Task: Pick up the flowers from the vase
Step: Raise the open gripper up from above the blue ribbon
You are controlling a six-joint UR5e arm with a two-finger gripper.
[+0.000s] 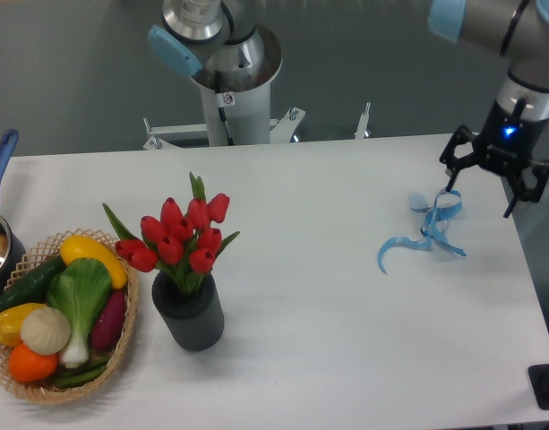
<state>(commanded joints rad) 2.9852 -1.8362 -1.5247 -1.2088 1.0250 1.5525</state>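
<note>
The flowers (182,237) sit upright in the vase (189,313) — the pincer (483,190), fingers spread, hangs well apart from it, high above the table, near a blue ribbon (424,229).

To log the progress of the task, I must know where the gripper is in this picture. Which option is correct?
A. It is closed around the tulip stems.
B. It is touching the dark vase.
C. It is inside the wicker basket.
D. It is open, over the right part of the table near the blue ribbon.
D: the gripper is open near the blue ribbon, far from the flowers, which stand in the vase.
</note>
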